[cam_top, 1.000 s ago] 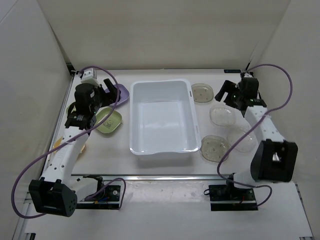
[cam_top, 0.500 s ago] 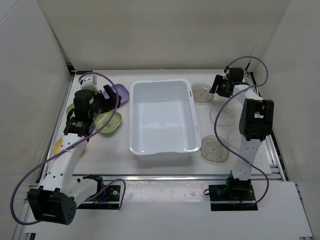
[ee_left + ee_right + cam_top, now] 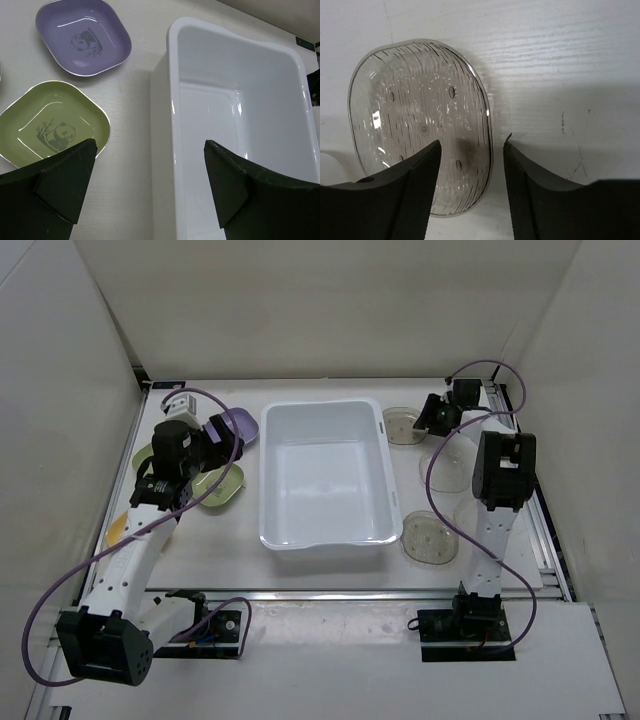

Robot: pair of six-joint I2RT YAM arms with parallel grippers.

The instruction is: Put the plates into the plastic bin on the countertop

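The white plastic bin (image 3: 266, 480) stands mid-countertop, with nothing in it. My left gripper (image 3: 214, 434) hovers open and holds nothing beside the bin's left wall (image 3: 161, 115), above the gap between it and the light-green plate (image 3: 50, 125). The purple plate (image 3: 82, 37) lies behind the green one. My right gripper (image 3: 429, 416) is open at the back right. Its fingers straddle the right rim of a clear speckled plate (image 3: 415, 120) on the countertop, one fingertip (image 3: 427, 165) over the dish, the other outside it. That plate (image 3: 401, 427) lies by the bin's far right corner.
More clear plates lie right of the bin: one (image 3: 443, 468) mid-right and one (image 3: 429, 538) near the front. A second green plate (image 3: 143, 456) and a yellow-orange one (image 3: 117, 530) lie partly hidden under my left arm. White walls enclose the countertop.
My right arm has folded back and its gripper has moved to the clear plate by the bin's far right corner. My left gripper shifted slightly down and toward the front.
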